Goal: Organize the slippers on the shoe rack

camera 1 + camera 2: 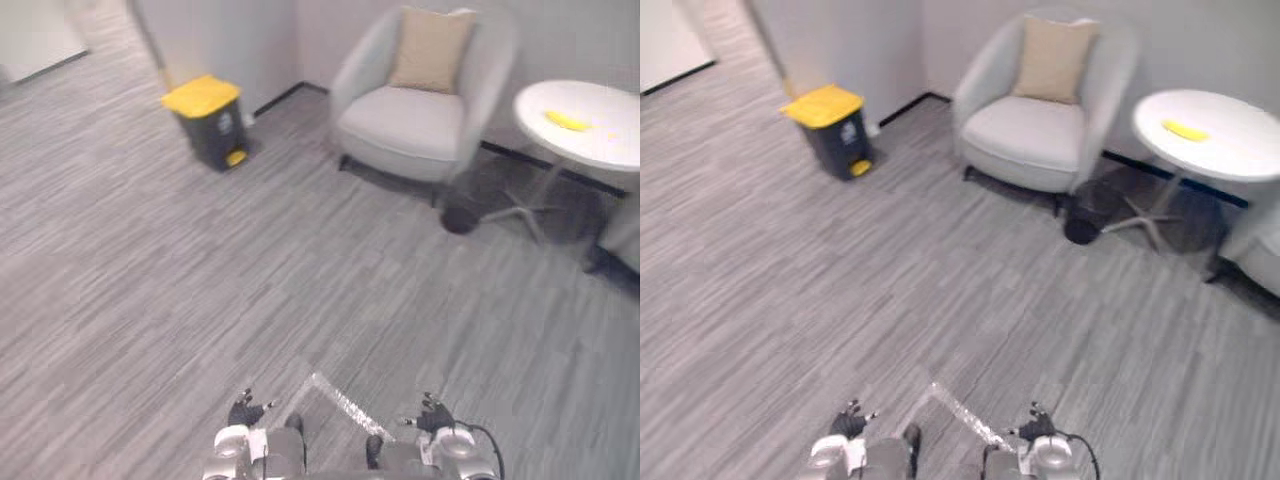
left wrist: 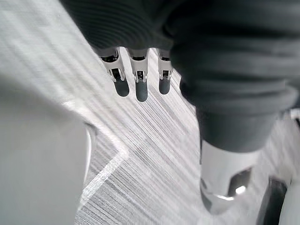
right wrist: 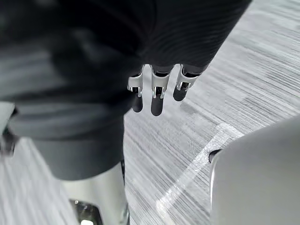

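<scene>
The left hand (image 2: 141,89) and the right hand (image 3: 157,101) are held low over the floor (image 1: 200,280), fingers straight, relaxed and open, holding nothing, and which way the slippers or the shoe rack lie from either hand cannot be told.

The floor (image 1: 150,260) was grey with fine streaked wood-grain lines, crossed by a pale tape strip (image 1: 345,402). A dark grey bin (image 1: 215,135) had a bright yellow lid (image 1: 201,96). The armchair (image 1: 405,120) was light grey, its cushion (image 1: 430,48) beige. A yellow object (image 1: 568,120) lay on a white table (image 1: 610,145). The left hand (image 2: 136,79) and right hand (image 3: 157,89) had silver fingers, dark tips, dark ribbed covers
</scene>
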### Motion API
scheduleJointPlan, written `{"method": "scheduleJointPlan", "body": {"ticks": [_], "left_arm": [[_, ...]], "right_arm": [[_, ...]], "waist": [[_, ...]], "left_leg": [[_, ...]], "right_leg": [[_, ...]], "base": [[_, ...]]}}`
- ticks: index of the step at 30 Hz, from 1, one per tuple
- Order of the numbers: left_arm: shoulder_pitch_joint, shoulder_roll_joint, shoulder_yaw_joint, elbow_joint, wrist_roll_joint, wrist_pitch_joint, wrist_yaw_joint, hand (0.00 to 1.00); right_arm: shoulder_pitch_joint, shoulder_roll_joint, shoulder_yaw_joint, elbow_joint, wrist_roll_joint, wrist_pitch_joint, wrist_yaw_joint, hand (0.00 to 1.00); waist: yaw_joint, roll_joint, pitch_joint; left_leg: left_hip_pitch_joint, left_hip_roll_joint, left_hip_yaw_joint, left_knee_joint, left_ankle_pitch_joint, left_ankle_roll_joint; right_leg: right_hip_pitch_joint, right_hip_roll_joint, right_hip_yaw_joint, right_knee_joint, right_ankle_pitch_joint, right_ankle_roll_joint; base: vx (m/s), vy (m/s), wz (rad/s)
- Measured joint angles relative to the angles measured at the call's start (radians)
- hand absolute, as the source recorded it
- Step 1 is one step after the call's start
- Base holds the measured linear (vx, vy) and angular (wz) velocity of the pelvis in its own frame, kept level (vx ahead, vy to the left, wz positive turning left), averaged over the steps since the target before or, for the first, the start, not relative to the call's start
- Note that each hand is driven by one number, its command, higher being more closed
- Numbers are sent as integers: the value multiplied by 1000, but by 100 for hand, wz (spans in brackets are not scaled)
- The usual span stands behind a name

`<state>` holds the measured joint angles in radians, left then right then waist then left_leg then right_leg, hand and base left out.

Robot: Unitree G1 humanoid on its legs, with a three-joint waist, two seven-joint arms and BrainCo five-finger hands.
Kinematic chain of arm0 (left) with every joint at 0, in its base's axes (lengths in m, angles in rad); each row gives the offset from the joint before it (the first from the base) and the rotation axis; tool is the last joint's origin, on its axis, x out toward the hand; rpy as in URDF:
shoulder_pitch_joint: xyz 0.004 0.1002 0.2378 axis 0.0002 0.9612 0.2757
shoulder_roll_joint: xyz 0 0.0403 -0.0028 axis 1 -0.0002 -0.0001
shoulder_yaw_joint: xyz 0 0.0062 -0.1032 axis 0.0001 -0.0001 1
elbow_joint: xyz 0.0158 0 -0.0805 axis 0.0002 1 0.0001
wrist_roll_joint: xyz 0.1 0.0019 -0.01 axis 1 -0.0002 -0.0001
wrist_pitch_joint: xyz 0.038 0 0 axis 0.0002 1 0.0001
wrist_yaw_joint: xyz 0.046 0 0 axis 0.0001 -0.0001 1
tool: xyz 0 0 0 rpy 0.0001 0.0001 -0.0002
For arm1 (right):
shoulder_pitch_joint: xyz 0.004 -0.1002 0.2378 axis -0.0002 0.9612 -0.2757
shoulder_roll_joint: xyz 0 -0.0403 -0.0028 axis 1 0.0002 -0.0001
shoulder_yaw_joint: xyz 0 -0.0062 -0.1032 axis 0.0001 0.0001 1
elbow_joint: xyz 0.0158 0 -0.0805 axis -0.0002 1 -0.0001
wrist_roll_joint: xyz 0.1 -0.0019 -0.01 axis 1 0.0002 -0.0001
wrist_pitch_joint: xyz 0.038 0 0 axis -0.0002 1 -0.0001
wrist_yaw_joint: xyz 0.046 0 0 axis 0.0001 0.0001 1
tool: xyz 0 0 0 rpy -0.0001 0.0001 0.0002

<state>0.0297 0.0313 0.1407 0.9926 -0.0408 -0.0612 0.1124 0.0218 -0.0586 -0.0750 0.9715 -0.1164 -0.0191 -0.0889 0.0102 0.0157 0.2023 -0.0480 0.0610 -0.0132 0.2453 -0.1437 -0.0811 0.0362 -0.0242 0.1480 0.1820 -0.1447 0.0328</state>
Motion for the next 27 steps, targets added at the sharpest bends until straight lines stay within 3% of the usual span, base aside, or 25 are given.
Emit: {"method": "scheduleJointPlan", "body": {"ticks": [2, 4, 6, 8, 9, 11, 16, 18, 21, 22, 25, 27], "left_arm": [[7, 21, -1, 5, 1, 1, -1, 0], [5, 29, -3, 23, 1, 1, -2, 0], [7, 30, -11, 30, 1, 2, -2, 0], [9, 34, -45, 33, 0, 2, -4, 0], [6, 32, -62, 34, -2, 3, -5, 0], [-1, 21, -86, 38, -2, 2, -9, 0], [-7, 0, -92, 42, 0, 3, -15, 0], [-8, -4, -91, 36, 1, 2, -28, 0], [1, 14, -82, 17, 1, 1, -29, 0], [5, 14, -75, 17, -1, 1, -29, 0], [4, 6, -60, 13, 0, 0, -27, 0], [7, 3, -61, 11, -2, 0, -27, 0]], "right_arm": [[10, 21, 1, 13, 0, 1, 2, 0], [6, 23, 2, 29, -1, -1, 7, 0], [3, 19, 3, 29, -2, -1, 10, 0], [-5, 14, 8, 33, -3, -2, 10, 0], [-8, 8, 9, 33, -3, -3, 11, 0], [-19, -6, 7, 45, -3, -5, 11, 0], [-31, -22, 0, 66, -2, -10, 10, 0], [-23, -26, 0, 69, -2, -10, 9, 0], [-21, -29, 3, 73, -1, -9, 9, 0], [-22, -29, 0, 76, 1, -8, 8, 0], [-25, -44, -4, 75, 2, -6, 2, 0], [-22, -46, -4, 76, 3, -7, 1, 0]], "waist": [[4, -40, -24], [3, -50, -30], [3, -42, -26], [0, -34, -26], [-5, -25, -22], [-4, -6, -28], [-7, 27, -19], [-6, 24, -20], [19, 16, -13], [26, 27, -10], [31, 34, -1], [31, 42, -2]], "left_leg": [[40, -21, 63, -45, 6, 15], [89, -26, 115, -90, 7, 16], [145, -17, 174, -128, 9, 20], [178, -16, 247, -138, 6, 24], [188, -12, 265, -137, 5, 25], [190, 5, 292, -138, 4, 25], [224, 27, 334, -132, 4, 24], [188, 61, 345, 7, -28, -16], [42, 144, 361, 357, -51, -8], [28, 147, 328, 389, -88, -6], [-1, 63, 145, 240, -145, -8], [-1, 26, 32, 46, -88, -22]], "right_leg": [[0, -30, 28, -16, -1, 20], [0, -48, -26, -17, 8, 37], [-3, -79, -221, 9, 8, 42], [-19, -155, -586, 67, -13, 16], [-28, -177, -691, 88, -11, -3], [-51, -176, -773, 118, -1, -23], [-5, -116, -735, 20, 12, -50], [37, -81, -712, -60, 37, -47], [61, -43, -625, -121, 43, -55], [61, -35, -593, -121, 44, -58], [75, -46, -501, -114, 48, -64], [75, -52, -463, -97, 38, -36]], "base": [[260, 235, -85], [233, 149, -70], [110, 46, -72], [90, 48, -77], [87, 12, -57], [96, -62, -59], [68, -85, -42], [-26, -73, -22], [-31, -41, -74], [69, 57, -101], [80, 128, -95], [93, 188, -77]]}}
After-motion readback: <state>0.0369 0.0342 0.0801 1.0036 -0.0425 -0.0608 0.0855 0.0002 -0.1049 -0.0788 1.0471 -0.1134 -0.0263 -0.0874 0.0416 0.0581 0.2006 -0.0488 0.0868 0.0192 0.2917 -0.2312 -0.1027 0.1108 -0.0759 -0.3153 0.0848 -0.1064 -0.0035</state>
